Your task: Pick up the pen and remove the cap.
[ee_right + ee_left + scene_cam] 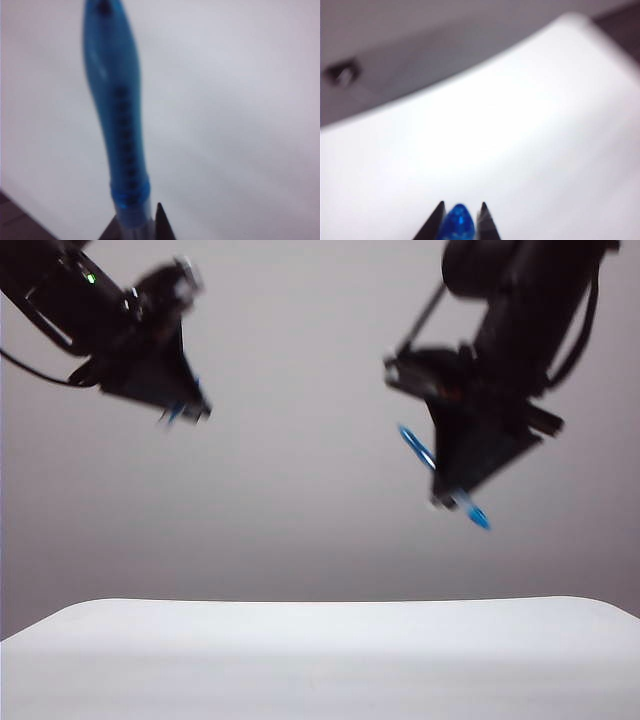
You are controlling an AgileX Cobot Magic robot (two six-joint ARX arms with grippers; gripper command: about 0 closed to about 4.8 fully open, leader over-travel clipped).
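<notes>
Cap (456, 223) clamped in left pincer (460, 220), pen (120, 125) in right pincer (142, 220)

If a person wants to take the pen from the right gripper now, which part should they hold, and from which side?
Probably the upper blue stretch of the pen, approached from the middle of the exterior view. The right gripper, shut on it mid-barrel above the table, holds it tilted; that longer end is free. The left gripper, apart, holds the cap.

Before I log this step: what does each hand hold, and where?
Left hand pinches the cap across its sides; right hand grips the pen mid-barrel.
</notes>
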